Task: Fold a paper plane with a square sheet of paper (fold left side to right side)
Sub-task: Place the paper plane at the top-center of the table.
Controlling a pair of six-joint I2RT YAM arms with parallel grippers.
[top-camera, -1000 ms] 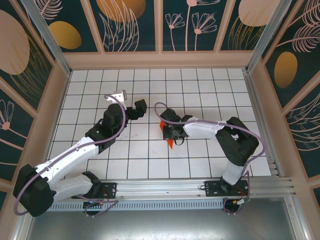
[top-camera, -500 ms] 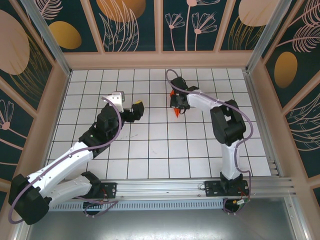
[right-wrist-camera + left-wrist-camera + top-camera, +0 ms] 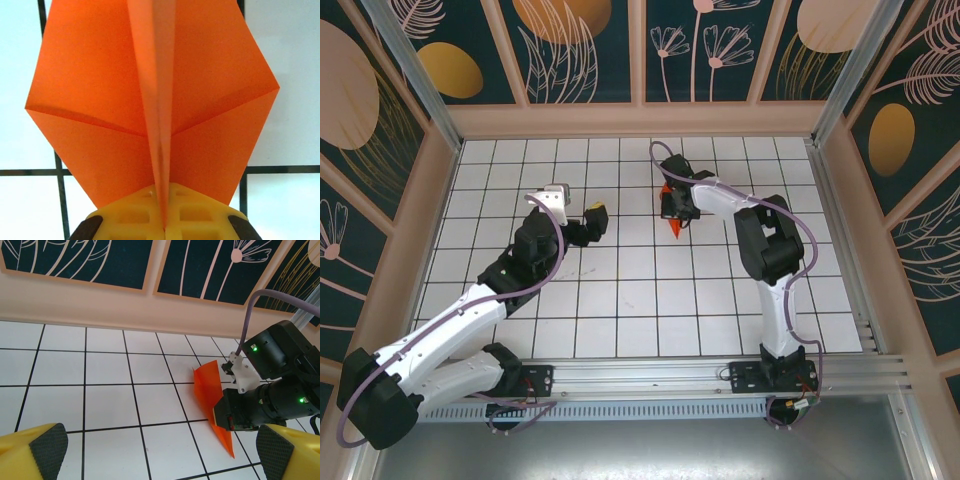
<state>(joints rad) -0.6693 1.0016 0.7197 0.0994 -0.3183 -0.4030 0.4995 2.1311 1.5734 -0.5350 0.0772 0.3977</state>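
Observation:
The bright orange sheet of paper is folded into a slim pointed paper plane (image 3: 673, 221) and hangs over the far middle of the grid table. My right gripper (image 3: 672, 204) is shut on it. In the right wrist view the yellow jaws (image 3: 164, 220) pinch the centre keel, and the creased wings (image 3: 95, 95) spread to both sides. In the left wrist view the plane (image 3: 209, 387) points down toward the near right, partly behind the right gripper's black body. My left gripper (image 3: 577, 209) hovers open and empty to the plane's left, its yellow fingertips (image 3: 42, 452) far apart.
The white grid table (image 3: 620, 300) is boxed in by low wooden walls (image 3: 640, 120) at the back and on both sides. An aluminium rail (image 3: 650, 375) runs along the near edge by the arm bases.
My right arm carried the plane from the table's centre toward the back wall, then held still. My left gripper barely moved and stayed open.

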